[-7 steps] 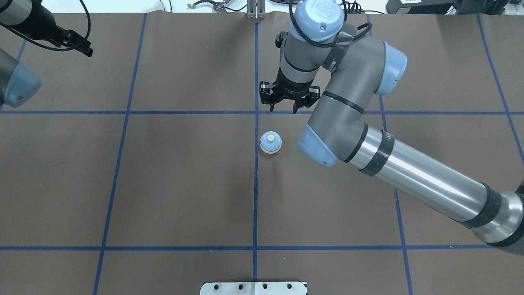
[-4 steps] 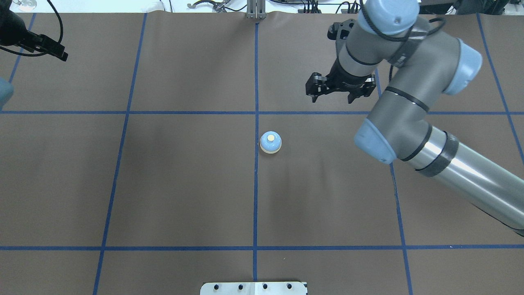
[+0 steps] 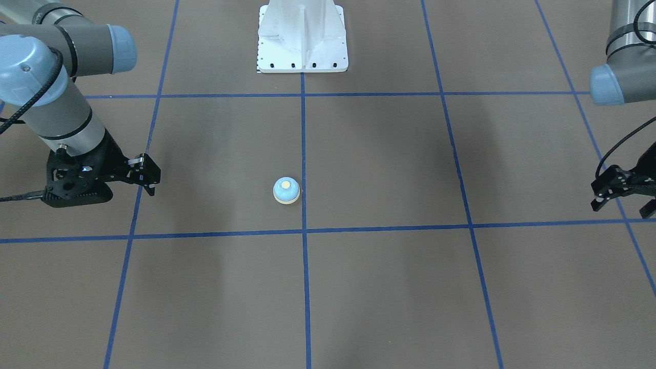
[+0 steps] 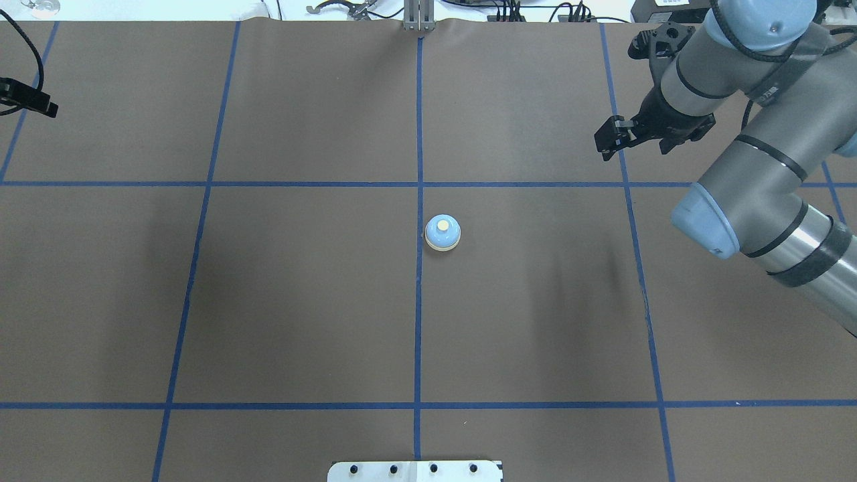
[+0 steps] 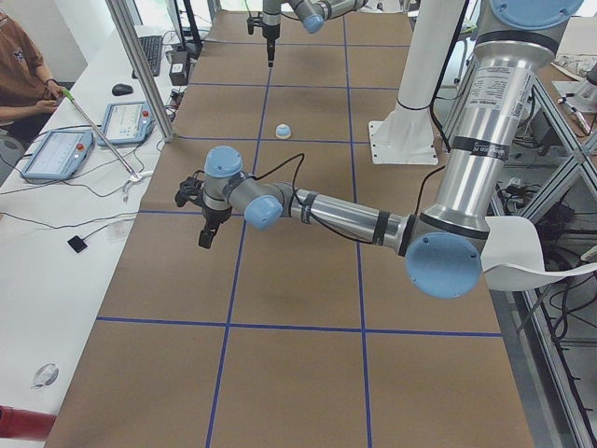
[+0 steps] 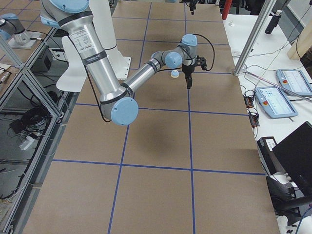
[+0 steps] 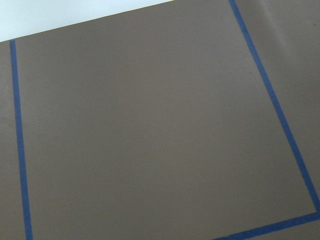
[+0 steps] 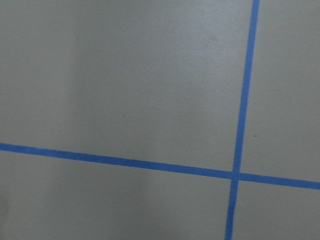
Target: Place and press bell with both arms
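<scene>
We see the bell (image 4: 442, 232) upright at centre; right gripper (image 4: 636, 146) far right, left gripper (image 3: 621, 204) far left, both spread, empty.

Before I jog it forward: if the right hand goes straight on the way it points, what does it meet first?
The right hand points down, so likely the brown table mat, near a blue tape crossing; nothing shows between. The bell sits well aside.
</scene>
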Controlling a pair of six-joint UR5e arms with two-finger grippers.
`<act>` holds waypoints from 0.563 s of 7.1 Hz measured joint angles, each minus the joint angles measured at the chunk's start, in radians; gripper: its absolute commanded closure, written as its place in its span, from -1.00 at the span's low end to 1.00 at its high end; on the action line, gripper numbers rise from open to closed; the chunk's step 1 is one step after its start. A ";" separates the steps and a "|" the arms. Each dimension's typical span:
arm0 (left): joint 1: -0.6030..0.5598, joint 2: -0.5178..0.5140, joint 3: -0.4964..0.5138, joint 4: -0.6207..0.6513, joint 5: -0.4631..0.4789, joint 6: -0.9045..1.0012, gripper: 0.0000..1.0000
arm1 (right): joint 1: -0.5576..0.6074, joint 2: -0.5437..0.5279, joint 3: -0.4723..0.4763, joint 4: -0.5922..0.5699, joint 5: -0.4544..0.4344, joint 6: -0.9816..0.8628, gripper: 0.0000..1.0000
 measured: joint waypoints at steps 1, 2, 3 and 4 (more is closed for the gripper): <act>-0.007 0.015 0.025 -0.001 0.016 0.010 -1.00 | 0.032 -0.025 -0.008 0.000 -0.010 -0.032 -1.00; -0.030 0.025 0.051 0.007 0.020 0.061 -1.00 | 0.070 -0.062 -0.016 -0.001 -0.010 -0.105 -1.00; -0.075 0.033 0.074 0.036 0.008 0.172 -1.00 | 0.117 -0.104 -0.023 -0.002 -0.004 -0.200 -1.00; -0.138 0.038 0.089 0.103 -0.016 0.317 -1.00 | 0.194 -0.153 -0.038 -0.003 0.034 -0.321 -1.00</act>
